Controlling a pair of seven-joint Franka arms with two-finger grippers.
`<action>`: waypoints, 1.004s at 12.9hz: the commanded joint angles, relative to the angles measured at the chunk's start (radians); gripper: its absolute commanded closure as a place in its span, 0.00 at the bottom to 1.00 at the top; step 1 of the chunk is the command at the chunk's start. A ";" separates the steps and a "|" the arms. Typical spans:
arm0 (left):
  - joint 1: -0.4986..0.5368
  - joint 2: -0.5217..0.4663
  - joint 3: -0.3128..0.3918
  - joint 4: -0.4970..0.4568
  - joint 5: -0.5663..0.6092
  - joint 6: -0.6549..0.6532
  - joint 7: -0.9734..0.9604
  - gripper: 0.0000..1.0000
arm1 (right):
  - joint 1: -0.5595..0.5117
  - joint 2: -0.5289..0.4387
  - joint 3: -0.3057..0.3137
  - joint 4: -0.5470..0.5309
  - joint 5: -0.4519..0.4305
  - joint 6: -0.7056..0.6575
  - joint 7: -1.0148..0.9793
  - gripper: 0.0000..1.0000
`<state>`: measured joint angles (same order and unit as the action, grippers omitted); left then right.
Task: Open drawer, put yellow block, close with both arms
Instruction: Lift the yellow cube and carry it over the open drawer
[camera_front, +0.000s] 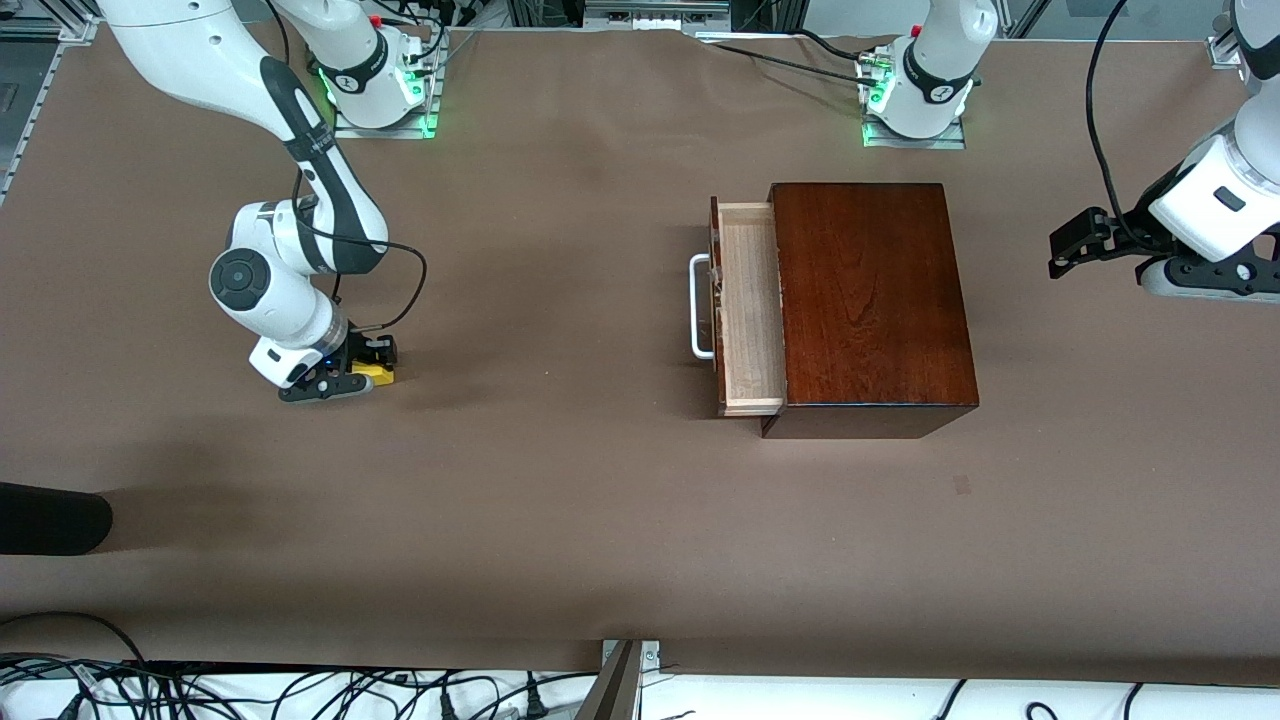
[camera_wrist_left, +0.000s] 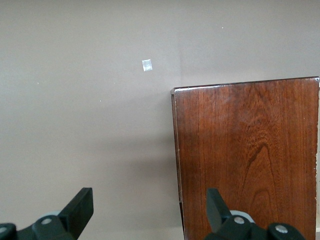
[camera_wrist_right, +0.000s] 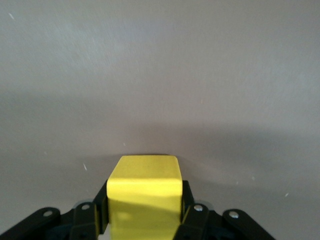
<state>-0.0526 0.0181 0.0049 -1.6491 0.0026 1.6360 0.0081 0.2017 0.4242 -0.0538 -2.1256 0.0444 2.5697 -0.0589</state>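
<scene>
Brown-covered desk (camera_front: 560, 500), right end effector (camera_front: 372, 372) clenched on the small bright yellow cube (camera_front: 377, 371) at desk level, left end effector (camera_front: 1075, 243) waiting released above the desk; the half-open pale wooden drawer (camera_front: 750, 310) leaves a narrow target, so the cube could catch its rim.

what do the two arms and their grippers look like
Both arms are glossy white with dark grey joint bands and loose black cables. The right gripper and left gripper are black, two-fingered, with silver screws. Green lights glow at both bases.
</scene>
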 joint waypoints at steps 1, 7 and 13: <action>0.005 0.008 -0.003 0.026 0.008 -0.019 -0.002 0.00 | 0.001 -0.031 0.043 0.111 -0.009 -0.118 -0.013 0.94; 0.005 0.010 -0.003 0.026 0.008 -0.019 -0.002 0.00 | 0.103 -0.022 0.097 0.462 -0.027 -0.489 -0.009 0.94; 0.005 0.010 -0.003 0.028 0.008 -0.019 -0.002 0.00 | 0.361 -0.018 0.098 0.591 -0.061 -0.549 -0.041 0.94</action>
<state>-0.0521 0.0189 0.0049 -1.6483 0.0026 1.6360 0.0080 0.4632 0.3887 0.0537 -1.6032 0.0091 2.0554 -0.0930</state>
